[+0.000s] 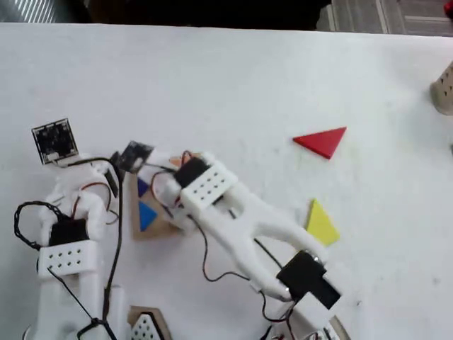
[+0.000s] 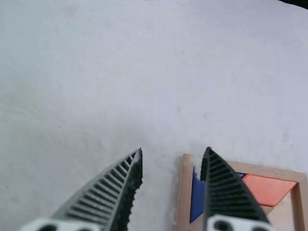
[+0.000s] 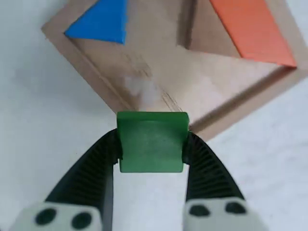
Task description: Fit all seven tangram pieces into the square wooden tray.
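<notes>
The square wooden tray [image 3: 144,82] holds a blue triangle [image 3: 101,21] and an orange piece [image 3: 252,29]. My right gripper [image 3: 151,144] is shut on a green square piece [image 3: 151,139], held just over the tray's near rim. In the high view the right arm [image 1: 241,219] lies across the tray [image 1: 159,228], hiding most of it; two blue pieces [image 1: 146,214] show inside. My left gripper [image 2: 173,153] is open at a tray corner [image 2: 185,192], one finger over the tray, nothing between the fingers. A red triangle [image 1: 322,140] and a yellow piece [image 1: 321,222] lie on the table to the right.
The left arm [image 1: 71,234] stands at the table's left side with loose cables around it. A perforated wooden object [image 1: 444,88] sits at the right edge. Another wooden-edged part [image 1: 145,326] is at the bottom edge. White table [image 1: 248,85] stretches behind the tray.
</notes>
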`<control>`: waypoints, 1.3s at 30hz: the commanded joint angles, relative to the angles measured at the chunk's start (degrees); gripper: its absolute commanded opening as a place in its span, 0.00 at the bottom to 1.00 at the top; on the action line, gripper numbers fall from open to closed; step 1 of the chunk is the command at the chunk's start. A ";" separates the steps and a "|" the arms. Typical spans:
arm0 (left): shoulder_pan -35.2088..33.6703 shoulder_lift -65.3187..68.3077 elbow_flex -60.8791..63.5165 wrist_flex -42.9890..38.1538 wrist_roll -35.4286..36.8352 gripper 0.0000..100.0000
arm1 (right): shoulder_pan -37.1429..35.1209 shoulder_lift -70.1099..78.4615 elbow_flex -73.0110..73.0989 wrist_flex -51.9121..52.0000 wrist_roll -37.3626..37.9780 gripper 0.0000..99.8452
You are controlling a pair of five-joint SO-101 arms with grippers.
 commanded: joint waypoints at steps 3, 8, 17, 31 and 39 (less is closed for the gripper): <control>-0.66 -1.54 -0.53 -1.67 -0.44 0.21 | -2.24 -1.36 3.96 -13.32 -0.53 0.02; -0.66 -1.54 -0.53 -1.67 -0.44 0.21 | -3.30 6.90 1.23 -20.88 -0.53 0.03; -0.66 -1.54 -0.53 -1.67 -0.44 0.21 | -3.21 16.57 -13.71 -8.22 -0.62 0.21; -0.57 -1.54 -0.53 -1.67 -0.44 0.21 | 3.47 0.48 -15.12 9.71 -0.62 0.21; -0.31 -1.54 -0.53 -1.67 0.00 0.21 | 18.68 -12.00 -1.58 7.52 -1.85 0.02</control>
